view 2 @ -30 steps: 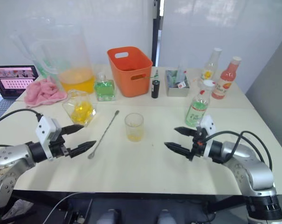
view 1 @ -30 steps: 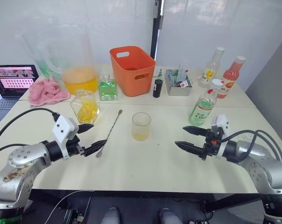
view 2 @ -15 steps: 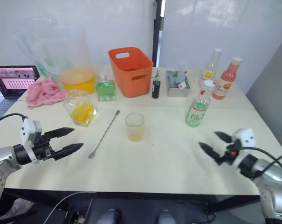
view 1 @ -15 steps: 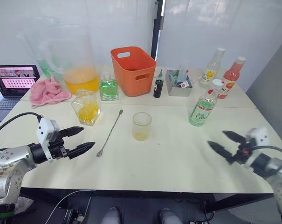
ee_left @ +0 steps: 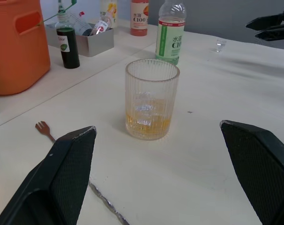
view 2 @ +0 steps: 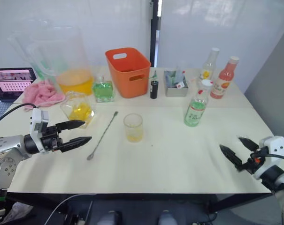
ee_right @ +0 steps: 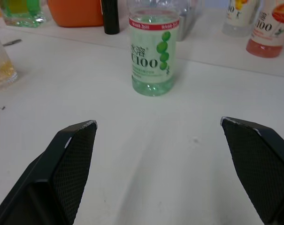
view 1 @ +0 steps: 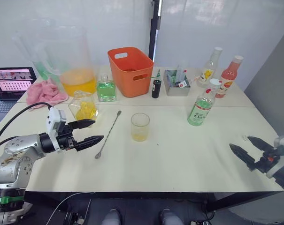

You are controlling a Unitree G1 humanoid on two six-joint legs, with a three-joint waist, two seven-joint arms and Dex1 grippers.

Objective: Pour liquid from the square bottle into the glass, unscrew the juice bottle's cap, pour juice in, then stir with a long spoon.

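Glass (view 1: 140, 127), table centre, holds some yellow liquid; juice bottle (view 1: 201, 106) stands capped at its 2 o'clock. Both our grippers, left gripper (view 1: 88, 132) and right gripper (view 1: 249, 147), hang spread and empty. We judge uncapping next: steady the bottle, twist.

On the bench (view 1: 179, 159), the glass (view 1: 140, 127) sits centrally: long spoon (view 1: 108, 133) at 9 o'clock, square bottle (view 1: 85, 107) at 10, juice bottle (view 1: 201, 107) at 2.

The juice bottle (ee_right: 153, 51) label reads "C100"
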